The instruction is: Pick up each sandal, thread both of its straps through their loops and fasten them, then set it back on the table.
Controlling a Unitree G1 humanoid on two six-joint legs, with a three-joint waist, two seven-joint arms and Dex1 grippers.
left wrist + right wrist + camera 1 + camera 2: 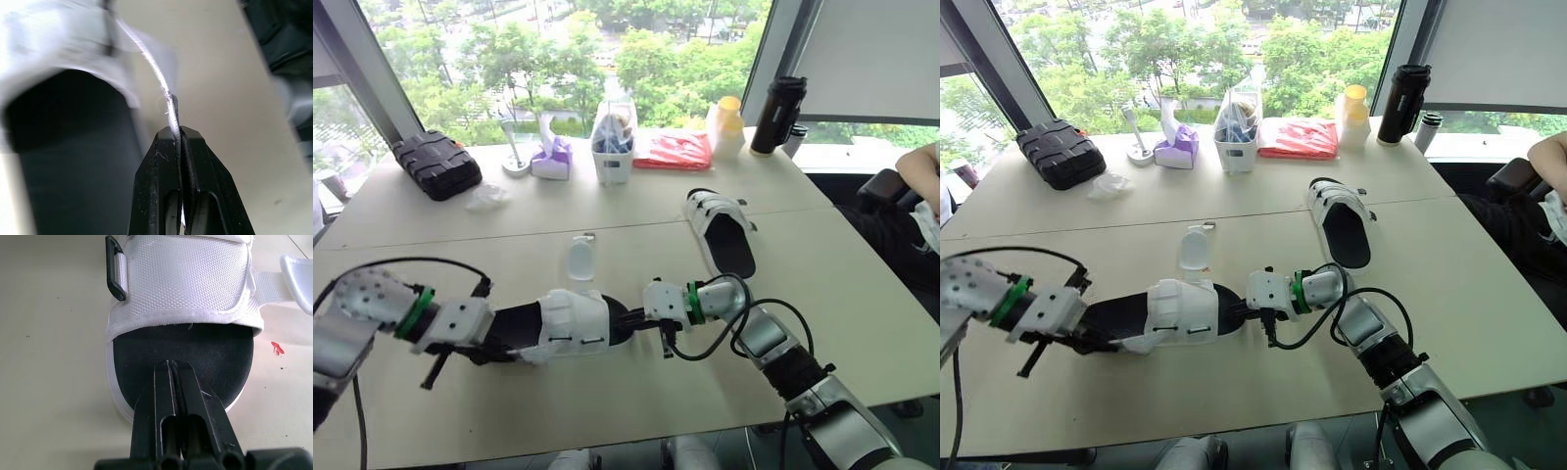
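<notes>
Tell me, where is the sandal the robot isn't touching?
In the head views the free sandal lies on the table on the robot's right side, between the held sandal and the red bag.

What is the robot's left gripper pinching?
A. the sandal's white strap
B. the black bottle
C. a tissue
A: the left gripper is shut on the thin white strap of the near sandal.

Bare beige tabletop (607, 401) in front of white-strapped black sandal (573, 328); white padded end of its strap close behind it.
</notes>
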